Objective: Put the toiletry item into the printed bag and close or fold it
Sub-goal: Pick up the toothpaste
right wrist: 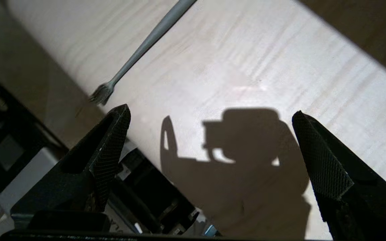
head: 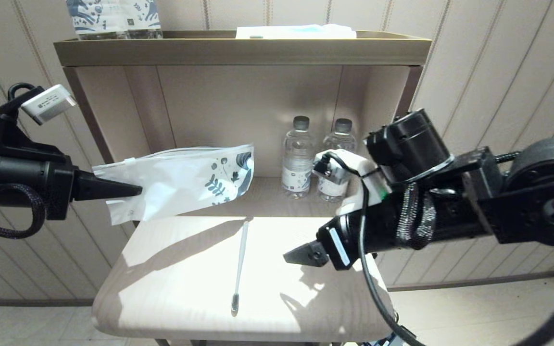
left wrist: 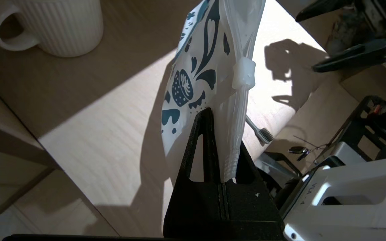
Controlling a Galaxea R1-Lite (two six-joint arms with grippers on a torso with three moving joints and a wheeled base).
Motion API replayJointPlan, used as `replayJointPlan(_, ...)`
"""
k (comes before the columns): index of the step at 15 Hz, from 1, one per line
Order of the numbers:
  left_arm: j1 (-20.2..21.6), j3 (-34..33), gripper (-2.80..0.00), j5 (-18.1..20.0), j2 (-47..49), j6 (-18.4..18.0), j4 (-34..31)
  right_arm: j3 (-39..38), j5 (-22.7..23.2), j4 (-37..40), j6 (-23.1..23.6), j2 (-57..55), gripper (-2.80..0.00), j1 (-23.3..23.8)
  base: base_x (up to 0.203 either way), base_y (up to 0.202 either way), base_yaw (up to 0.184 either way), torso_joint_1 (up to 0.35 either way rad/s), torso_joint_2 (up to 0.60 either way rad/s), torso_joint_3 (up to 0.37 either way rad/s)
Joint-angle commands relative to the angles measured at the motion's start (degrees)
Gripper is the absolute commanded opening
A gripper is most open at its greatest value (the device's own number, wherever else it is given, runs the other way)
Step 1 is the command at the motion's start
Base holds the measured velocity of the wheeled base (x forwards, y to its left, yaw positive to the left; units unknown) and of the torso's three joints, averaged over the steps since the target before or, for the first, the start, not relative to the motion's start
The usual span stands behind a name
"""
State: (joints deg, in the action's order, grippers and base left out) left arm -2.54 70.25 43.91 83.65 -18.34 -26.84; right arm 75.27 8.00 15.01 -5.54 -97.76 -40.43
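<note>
The printed bag [head: 181, 181], white with blue leaf prints at its far end, hangs in the air over the table's back left, held level. My left gripper [head: 135, 191] is shut on its plain end by the zip strip [left wrist: 243, 110]; the white slider [left wrist: 244, 73] sits partway along. The toothbrush [head: 240, 263] lies flat on the pale table [head: 171, 288], bristle head [head: 234, 303] toward the front edge. My right gripper [head: 292, 257] hovers open over the table's right side, empty, with the toothbrush [right wrist: 146, 43] off to one side of it.
Two water bottles [head: 298, 158] stand in the alcove behind the table. A ribbed white mug [left wrist: 52, 25] stands at the back left. Wrapped bottles [head: 113, 17] and a folded cloth [head: 296, 31] rest on the top shelf. The table's front edge is rounded.
</note>
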Motion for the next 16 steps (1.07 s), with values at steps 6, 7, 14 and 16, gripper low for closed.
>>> replayJointPlan(6, 0.34, -5.66, -2.80, -1.90, -2.67, 2.21, 7.18, 19.67, -12.10, 9.58, -7.87, -11.38, 0.00, -7.67, 0.000, 0.000, 0.000, 0.000, 0.00, 0.000)
replayJointPlan(7, 0.34, -5.84, -2.80, -1.89, -2.53, 2.07, 8.38, 23.66, -12.91, 11.33, -8.52, -13.50, 0.00, -9.01, 0.000, 0.000, 0.000, 0.000, 0.00, 0.000)
replayJointPlan(14, 0.34, -5.11, -2.80, -1.76, -1.72, 1.47, 8.74, 35.45, -15.68, 19.11, -10.95, -28.54, 0.00, -13.18, 0.000, 0.000, 0.000, 0.000, 0.00, 0.000)
replayJointPlan(16, 0.29, -3.98, -2.80, -1.33, -2.05, 1.69, 8.69, 35.48, -17.64, 18.98, -12.02, -29.68, 0.00, -12.05, 0.000, 0.000, 0.000, 0.000, 0.00, 0.000)
